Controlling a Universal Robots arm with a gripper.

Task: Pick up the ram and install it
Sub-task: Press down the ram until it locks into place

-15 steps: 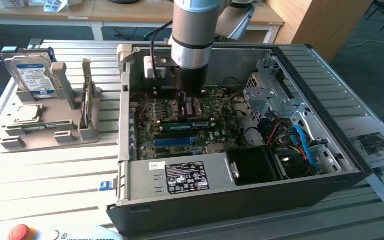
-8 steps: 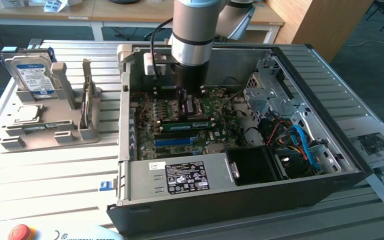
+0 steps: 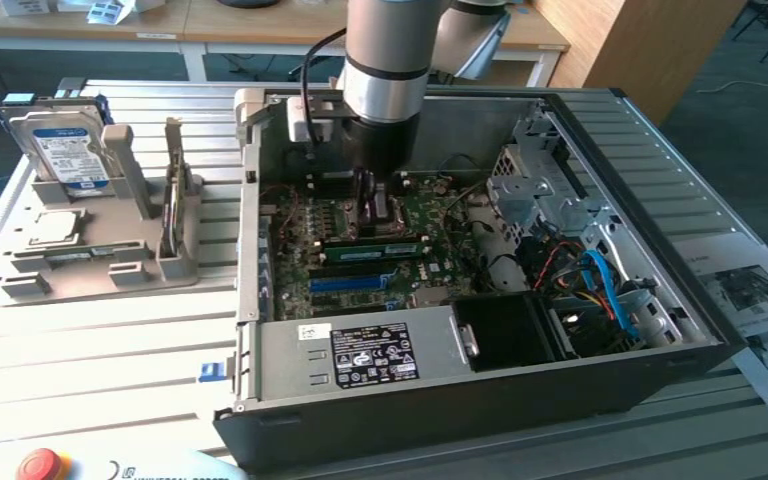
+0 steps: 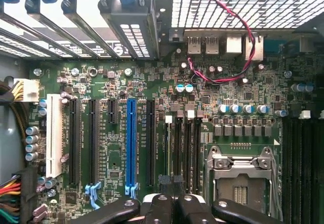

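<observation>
My tool (image 3: 373,200) hangs inside the open black desktop computer case (image 3: 491,400), low over the green motherboard (image 4: 202,107), and its fingers are clenched tight together; I see nothing pinched between them in the wrist view, where the dark finger bases (image 4: 172,209) meet at the picture's edge with no green board between. The ram, a long narrow green circuit-board stick (image 3: 373,250), appears in the exterior view lying along the board just in front of my tool, toward the case's power-supply side, low and level as though it sits in its slot; whether its latches have caught I cannot tell. My tool stands just above and behind it, not touching it as far as I can judge, close to the silver metal processor socket (image 4: 242,176), which makes sense since the memory slots run beside that socket. The long blue motherboard slot (image 4: 131,143) lies well off to one side among black expansion slots and is not where the stick belongs. Outside the case, on the exterior view's left, a grey plastic parts stand (image 3: 91,250) on the slatted metal tabletop (image 3: 91,350) holds a blue-labelled silver hard drive (image 3: 64,150) upright, kept there within reach. I judge the task as nearly or wholly finished.
</observation>
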